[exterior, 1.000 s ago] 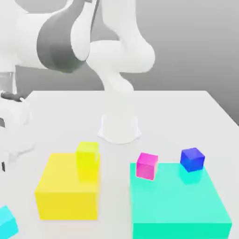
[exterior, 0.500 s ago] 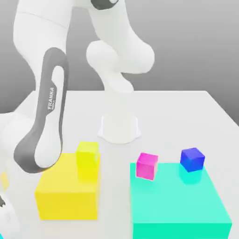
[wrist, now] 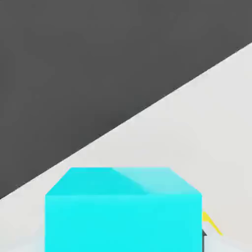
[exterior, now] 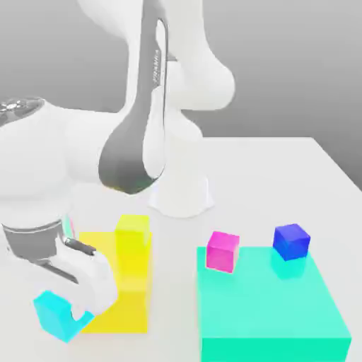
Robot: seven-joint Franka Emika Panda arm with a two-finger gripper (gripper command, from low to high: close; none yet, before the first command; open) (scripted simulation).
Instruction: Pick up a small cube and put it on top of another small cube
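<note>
swung across since a second ago, now fronting the big yellow block [exterior: 134, 283]. unmoved: big teal block [exterior: 269, 311], magenta cube [exterior: 223, 249], dark blue cube [exterior: 291, 241]. fingers [exterior: 85, 300] clamped on the small cube [exterior: 56, 314], carried over from the table [exterior: 283, 177] corner.

A white robot arm [exterior: 141, 106] bends down over a white table [exterior: 283, 177] toward the exterior view's left; its gripper [exterior: 67, 311] is closed on the small cyan cube [exterior: 56, 316], held just in front of a big yellow block [exterior: 127, 297]; a small yellow-green cube [exterior: 133, 233] sits on that block; a small magenta cube [exterior: 223, 250] stands at the back edge of a big flat teal block [exterior: 269, 311] on the exterior view's right; a small dark blue cube [exterior: 291, 242] stands at that edge too.
</note>
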